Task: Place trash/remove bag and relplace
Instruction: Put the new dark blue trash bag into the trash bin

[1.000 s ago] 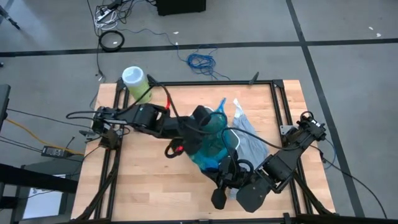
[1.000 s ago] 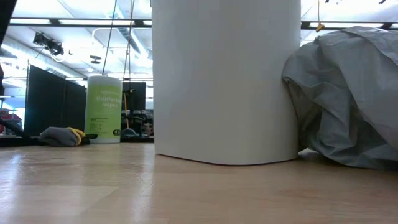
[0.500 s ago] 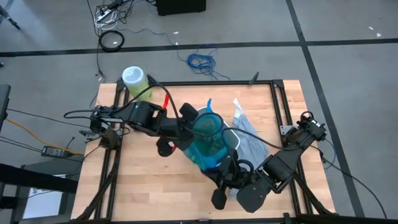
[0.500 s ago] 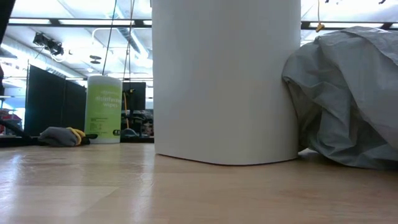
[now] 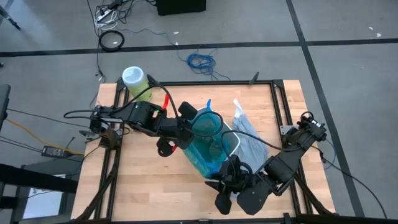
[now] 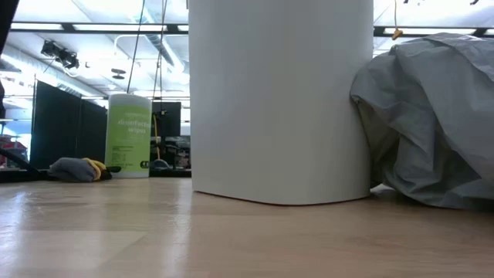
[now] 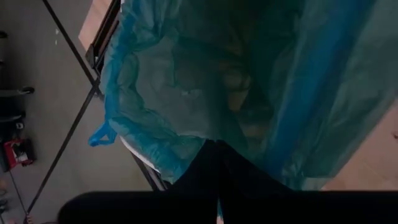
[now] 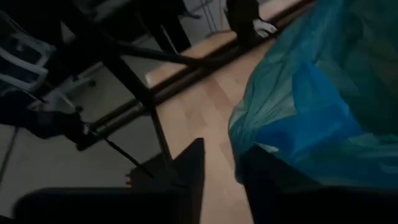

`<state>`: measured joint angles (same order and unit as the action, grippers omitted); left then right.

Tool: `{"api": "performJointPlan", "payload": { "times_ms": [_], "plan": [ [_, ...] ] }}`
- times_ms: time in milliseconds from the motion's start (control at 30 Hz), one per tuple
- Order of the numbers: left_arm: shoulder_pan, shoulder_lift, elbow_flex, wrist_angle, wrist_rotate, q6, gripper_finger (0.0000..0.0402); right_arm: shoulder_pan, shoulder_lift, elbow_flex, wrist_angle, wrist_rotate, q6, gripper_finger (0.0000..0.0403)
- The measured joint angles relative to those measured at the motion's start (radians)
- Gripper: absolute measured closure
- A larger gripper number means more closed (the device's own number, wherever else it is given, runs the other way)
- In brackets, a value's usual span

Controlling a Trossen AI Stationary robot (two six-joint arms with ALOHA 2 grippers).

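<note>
left end effector [image 5: 185,127] at teal bag's [image 5: 208,140] rim, mid tabletop [image 5: 143,180], fingers closed w/ film pinched between. right end effector [image 5: 225,186] just off teal bag's near side, fingers slightly apart, nothing held. grey bag [image 5: 249,138] lies crumpled beside the bin [image 6: 282,96], btw both arms' reach, touching neither.

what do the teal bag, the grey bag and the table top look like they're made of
Teal bag: thin plastic film, translucent and glossy; light passes through its crinkled folds. Grey bag: thin plastic too, likely matte and cloudy, slumped in soft creases. Table top: light wood, probably sealed plywood, with visible grain and a faint sheen.
</note>
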<state>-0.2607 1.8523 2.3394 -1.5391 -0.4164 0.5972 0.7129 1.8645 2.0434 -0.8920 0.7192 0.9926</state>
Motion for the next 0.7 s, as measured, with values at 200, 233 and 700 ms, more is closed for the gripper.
{"api": "performJointPlan", "payload": {
  "times_ms": [200,233,700],
  "plan": [
    [0.000,0.000,0.000,-0.012,0.000,-0.033,0.0401,-0.010,-0.034,0.000,-0.032,0.014,-0.006,0.0230],
    [0.000,0.000,0.000,-0.012,0.000,-0.051,0.0400,-0.012,-0.044,0.000,-0.028,0.015,-0.006,0.0220],
    [0.001,0.000,0.000,-0.033,0.000,-0.167,0.0400,0.016,-0.238,0.001,-0.283,0.120,0.051,0.0238]
  ]
}}
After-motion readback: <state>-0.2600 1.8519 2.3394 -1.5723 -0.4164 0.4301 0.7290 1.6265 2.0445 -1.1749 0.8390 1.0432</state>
